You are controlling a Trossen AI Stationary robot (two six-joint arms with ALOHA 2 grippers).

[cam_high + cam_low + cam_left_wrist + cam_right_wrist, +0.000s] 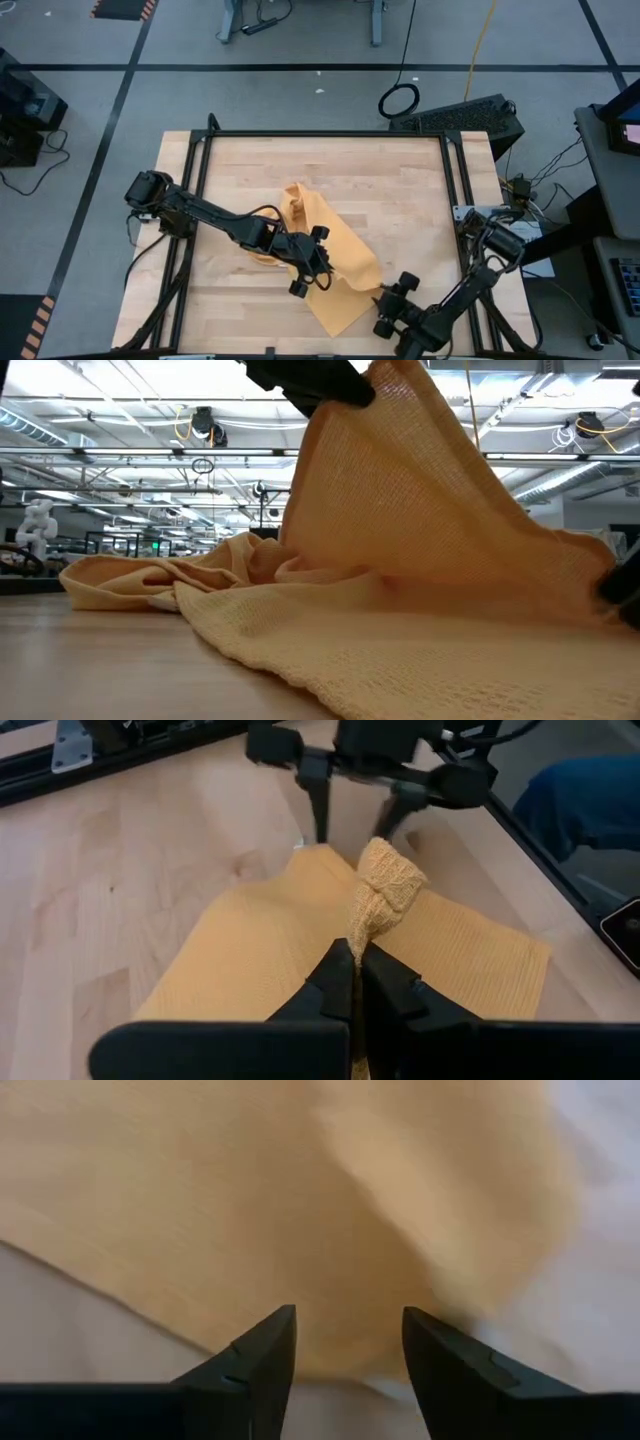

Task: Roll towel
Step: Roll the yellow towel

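Two end effectors at towel (335, 265), mid tabletop toward near edge. Left end effector (355, 982) pinches raised fold; right end effector (347, 1342) gapes beside edge, empty. Best: keep fold taut, roll evenly.

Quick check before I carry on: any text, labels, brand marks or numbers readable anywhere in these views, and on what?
None readable.
The towel is plain, with no label or print showing.
The wooden table carries no markings.
The left pincer, shut on the towel, and the open right pincer show no lettering.
Equipment at the room's edge has a lit screen, too small to read.
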